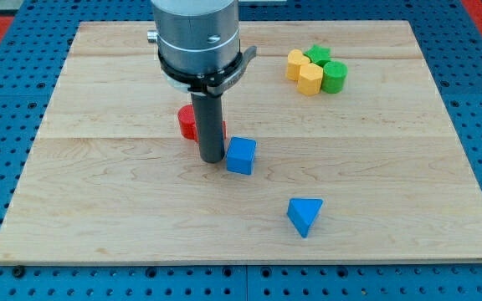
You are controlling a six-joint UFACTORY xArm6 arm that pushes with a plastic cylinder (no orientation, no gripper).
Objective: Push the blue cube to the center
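The blue cube [241, 155] sits on the wooden board [99, 192], a little below and left of the board's middle. My tip [212, 160] rests on the board just to the cube's left, touching it or nearly so. A red block [187, 123] stands behind the rod, partly hidden by it; its shape cannot be made out.
A blue triangular block [305, 216] lies toward the view's bottom, right of the cube. Two yellow blocks [305, 73] and two green blocks [328, 71] cluster at the view's top right. A blue pegboard [7, 125] surrounds the board.
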